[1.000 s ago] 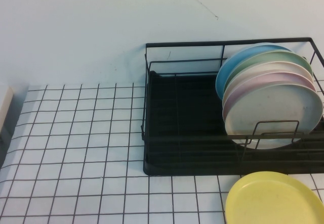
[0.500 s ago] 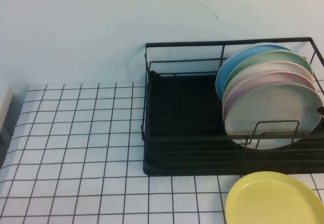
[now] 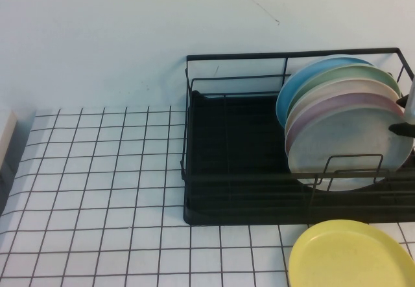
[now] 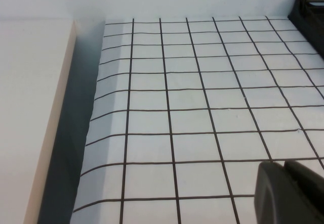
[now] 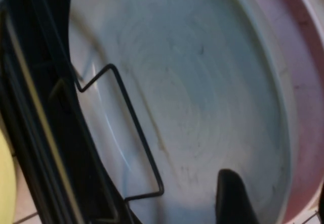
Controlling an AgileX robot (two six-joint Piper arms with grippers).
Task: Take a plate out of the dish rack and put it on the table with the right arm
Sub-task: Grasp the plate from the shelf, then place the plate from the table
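The white table (image 3: pixel 97 190) is ruled into small squares by thin black lines. On it sits the black wire dish rack (image 3: pixel 233 190) with its tray base. The round, speckled grey plate (image 3: pixel 347 144) stands on edge at the front of the stack, its face towards us. The right gripper (image 3: pixel 403 126) sits at the plate's right rim; I cannot tell its opening. The left gripper (image 4: pixel 291 193) hangs low over bare table, looking closed.

Wire loop (image 3: pixel 353 167) fronting plate (image 3: pixel 347 141)
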